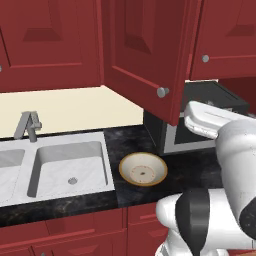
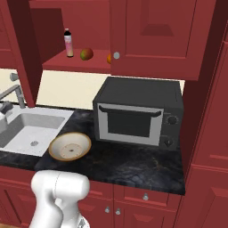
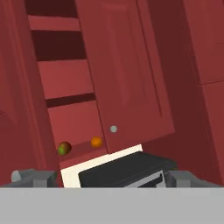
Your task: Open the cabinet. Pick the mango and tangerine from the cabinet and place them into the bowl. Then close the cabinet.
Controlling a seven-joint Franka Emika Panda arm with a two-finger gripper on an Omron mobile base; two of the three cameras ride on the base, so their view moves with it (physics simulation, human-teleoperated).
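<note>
The cabinet (image 2: pixel 151 35) has its left door (image 1: pixel 145 55) swung open and its right door shut. On the red shelf (image 2: pixel 67 63) inside lie the mango (image 2: pixel 86 54) and, beside it, the tangerine (image 2: pixel 109 58), which is half hidden by the shut door's edge. The hand view looks up at both the mango (image 3: pixel 64 148) and the tangerine (image 3: pixel 96 141) from some way off. My gripper (image 3: pixel 111 178) is open, its fingertips (image 3: pixel 33 177) wide apart with nothing between them. The bowl (image 2: pixel 70 146) sits on the dark counter, holding no fruit, between sink and microwave.
A black microwave (image 2: pixel 138 111) stands on the counter under the shut door. A small bottle (image 2: pixel 68 43) stands on the shelf left of the mango. A sink (image 1: pixel 70 167) with a faucet (image 1: pixel 27 125) lies left of the bowl. The open door's knob (image 1: pixel 162 92) juts out over the counter.
</note>
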